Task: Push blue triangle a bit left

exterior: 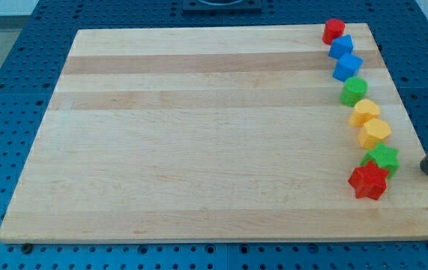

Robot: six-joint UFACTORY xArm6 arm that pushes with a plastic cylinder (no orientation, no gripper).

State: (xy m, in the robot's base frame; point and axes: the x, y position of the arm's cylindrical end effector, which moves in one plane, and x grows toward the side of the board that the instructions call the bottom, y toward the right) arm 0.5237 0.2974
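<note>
Two blue blocks sit near the view's top right, in a line of blocks along the board's right edge. The upper one (341,46) looks like the blue triangle, and the lower one (347,67) looks like a cube. My tip (427,169) comes in from the view's right edge, well below both blue blocks. It stands to the right of the green star (383,158) with a gap between them, and touches no block.
The line runs down the right edge of the wooden board (199,135): a red block (333,31) on top, the two blue blocks, a green block (354,91), two yellow blocks (364,113) (374,132), the green star, and a red star (368,181).
</note>
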